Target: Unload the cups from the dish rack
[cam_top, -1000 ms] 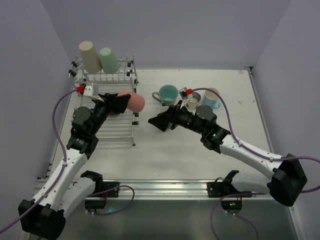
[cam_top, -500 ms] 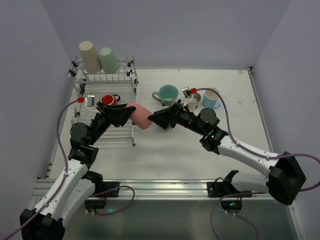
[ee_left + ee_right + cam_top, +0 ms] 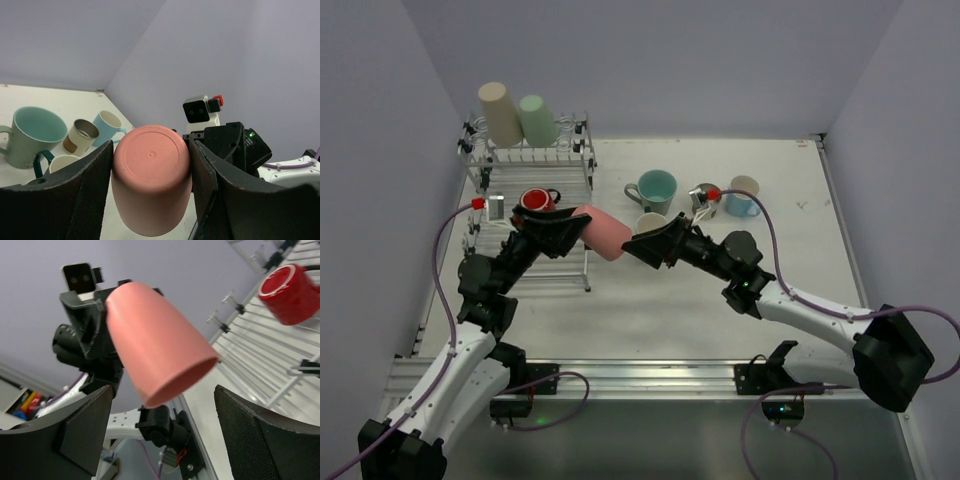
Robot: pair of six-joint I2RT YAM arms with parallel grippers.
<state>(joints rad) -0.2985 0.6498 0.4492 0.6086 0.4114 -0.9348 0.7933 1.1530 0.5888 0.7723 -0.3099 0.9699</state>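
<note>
The pink cup (image 3: pixel 607 233) was held above the table (image 3: pixel 720 330) just past the right edge of the rack (image 3: pixel 532 160), clamped in the left gripper (image 3: pixel 582 228), with the right gripper (image 3: pixel 645 243) spread wide at its rim, and it could be dropped if released before being clasped.

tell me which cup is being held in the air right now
The pink cup, clamped in the left gripper; all the others sit on the dish rack or the table.
</note>
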